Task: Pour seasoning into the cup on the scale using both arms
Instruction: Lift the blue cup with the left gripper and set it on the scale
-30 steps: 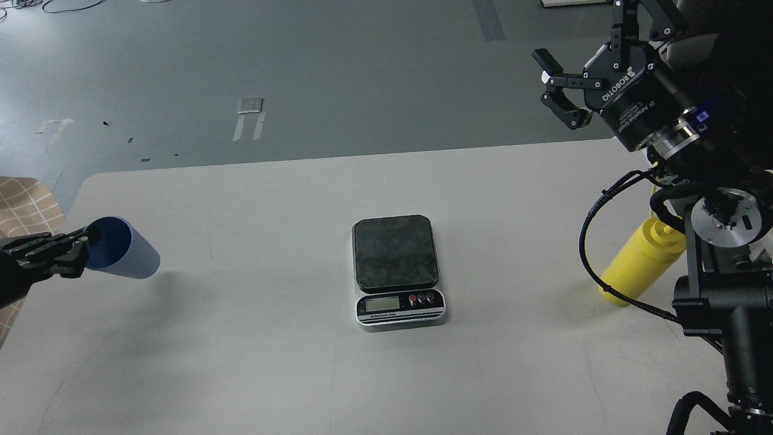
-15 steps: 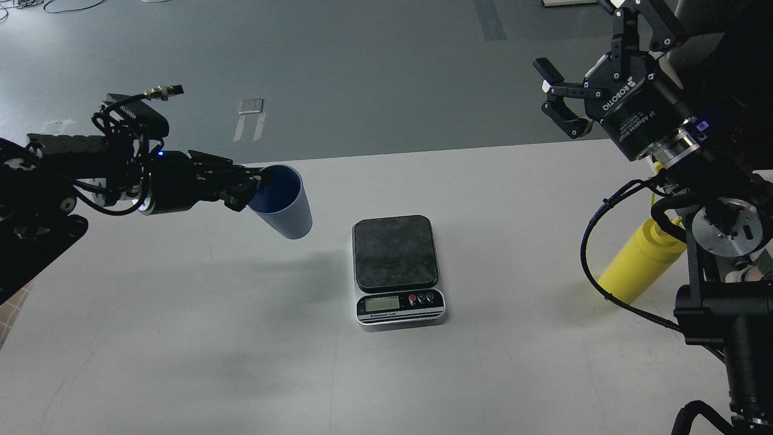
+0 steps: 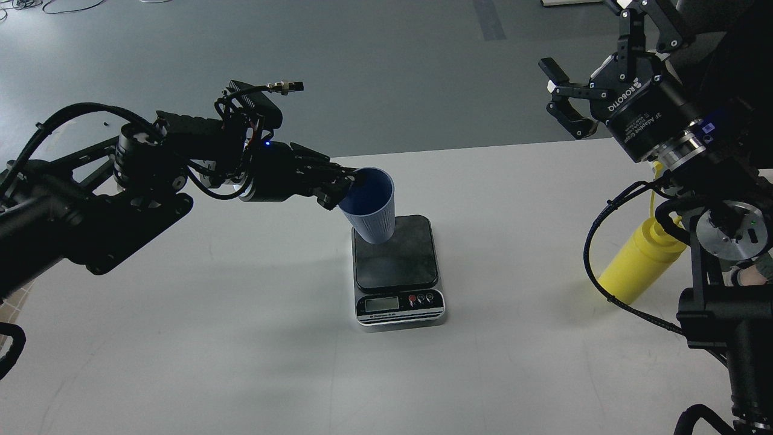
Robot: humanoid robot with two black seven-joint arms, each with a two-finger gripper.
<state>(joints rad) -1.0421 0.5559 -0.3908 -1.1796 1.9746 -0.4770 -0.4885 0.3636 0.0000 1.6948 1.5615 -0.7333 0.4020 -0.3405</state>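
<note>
My left gripper (image 3: 349, 183) is shut on the left rim of the light-blue ribbed cup (image 3: 373, 208). It holds the cup nearly upright, just above the far left part of the scale's dark platform (image 3: 398, 254). The scale has a silver front panel with an LCD (image 3: 381, 304). The yellow seasoning bottle (image 3: 637, 261) stands at the right edge of the table, partly hidden behind my right arm. My right gripper (image 3: 564, 99) is open and empty, high above the table's far right edge.
The white table (image 3: 241, 338) ends at its far edge against a grey floor (image 3: 374, 72). My right arm's joints and cable (image 3: 598, 241) stand in front of the bottle. My left arm stretches across the left half of the table.
My left arm has carried the cup from the table's left side rightward to above the scale's platform, turning it more upright. My right gripper has barely moved.
</note>
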